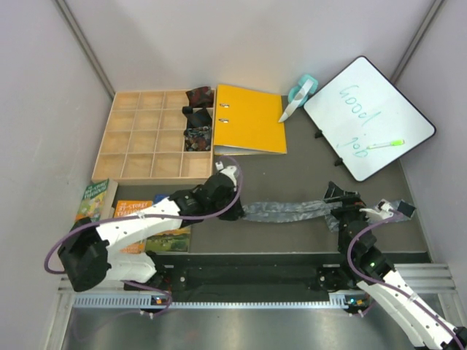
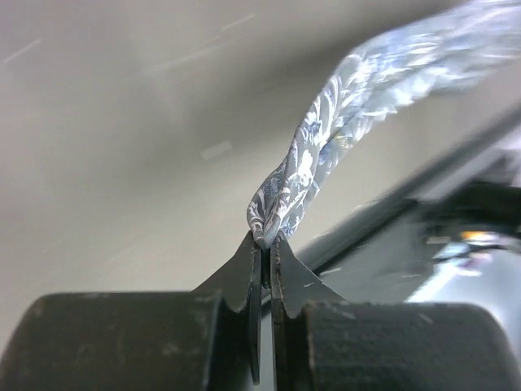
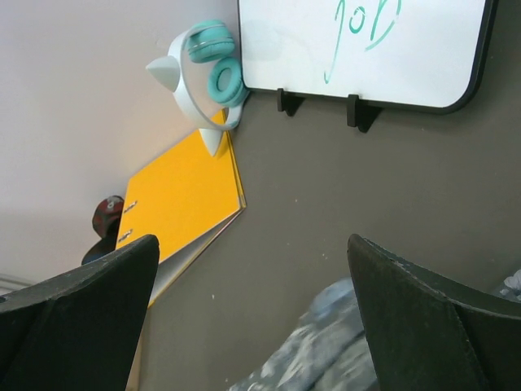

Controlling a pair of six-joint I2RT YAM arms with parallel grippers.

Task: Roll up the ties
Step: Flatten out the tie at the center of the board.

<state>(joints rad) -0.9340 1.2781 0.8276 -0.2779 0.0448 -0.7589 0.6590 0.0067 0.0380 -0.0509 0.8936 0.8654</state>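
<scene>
A silvery grey-blue patterned tie (image 1: 306,211) lies stretched left to right across the dark table mat. My left gripper (image 1: 237,204) is at the tie's left end. In the left wrist view the gripper (image 2: 267,243) is shut on that end of the tie (image 2: 326,138), which trails away to the upper right. My right gripper (image 1: 339,198) hovers over the tie's right part. In the right wrist view the gripper (image 3: 253,244) is wide open and empty, with the tie (image 3: 326,350) blurred below. Dark red (image 1: 199,95), black (image 1: 195,117) and speckled (image 1: 197,138) rolled ties sit in box compartments.
A wooden compartment box (image 1: 139,138) stands at the back left, with a yellow binder (image 1: 250,118) beside it. Teal headphones (image 1: 301,91) and a whiteboard (image 1: 368,117) with a green marker are at the back right. Books (image 1: 95,198) lie at the left near my left arm.
</scene>
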